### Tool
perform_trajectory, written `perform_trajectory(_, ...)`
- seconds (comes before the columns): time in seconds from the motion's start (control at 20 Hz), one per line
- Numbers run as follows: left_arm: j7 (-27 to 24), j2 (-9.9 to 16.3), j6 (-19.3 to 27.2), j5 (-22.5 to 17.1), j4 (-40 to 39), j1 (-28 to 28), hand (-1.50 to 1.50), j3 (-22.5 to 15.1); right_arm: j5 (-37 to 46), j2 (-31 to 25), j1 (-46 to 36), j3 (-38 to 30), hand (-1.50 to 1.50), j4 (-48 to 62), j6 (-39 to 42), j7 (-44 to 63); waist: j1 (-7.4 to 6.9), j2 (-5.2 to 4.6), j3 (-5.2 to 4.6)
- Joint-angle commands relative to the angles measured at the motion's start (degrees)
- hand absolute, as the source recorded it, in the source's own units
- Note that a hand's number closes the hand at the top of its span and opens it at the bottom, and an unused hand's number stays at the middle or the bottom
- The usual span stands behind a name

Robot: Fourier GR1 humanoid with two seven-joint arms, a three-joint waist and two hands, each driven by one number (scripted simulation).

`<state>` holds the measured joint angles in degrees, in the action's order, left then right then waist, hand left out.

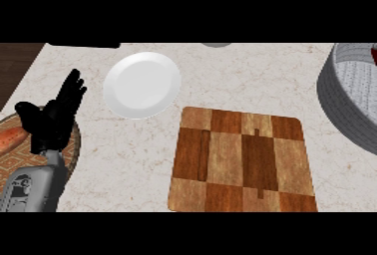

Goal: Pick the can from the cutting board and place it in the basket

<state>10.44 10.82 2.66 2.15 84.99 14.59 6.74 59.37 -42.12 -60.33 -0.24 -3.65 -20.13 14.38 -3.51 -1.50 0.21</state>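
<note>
The checkered wooden cutting board [243, 162] lies in the middle of the counter with nothing on it. No can shows anywhere on the counter. The grey basket [346, 107] stands at the right edge, partly cut off; a dark reddish patch [368, 48] shows inside it at the top, too small to identify. My left hand [53, 117] rests open at the left edge, fingers pointing up, apart from the board. My right hand is out of view.
A white plate [141, 84] lies left of the board's far end. A round woven mat [29, 157] with an orange vegetable [11, 139] sits under my left forearm. A black object [85, 45] and a grey one [216, 44] touch the far edge.
</note>
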Motion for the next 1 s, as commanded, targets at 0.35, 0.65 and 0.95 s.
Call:
perform_trajectory(0.35, -0.8, -0.1, -0.1, -0.3, -3.0, 1.1, 0.00, 0.8, -0.6, -0.5, -0.4, -0.7, 1.50, 0.5, 6.8, -1.1, 0.42, 0.06, -0.03)
perform_trajectory(0.65, -2.7, 0.7, -1.8, -0.1, -0.7, -1.4, 0.00, 0.1, -2.9, 3.0, 2.4, -3.0, 1.50, 1.9, 4.7, 2.6, -0.88, -0.24, 0.07)
perform_trajectory(0.95, 1.2, 0.4, 0.5, 0.5, 1.3, 1.2, 0.00, 0.3, -3.4, 1.5, 1.2, -3.3, 1.50, 2.1, 9.7, 7.6, -0.08, 0.16, 0.02)
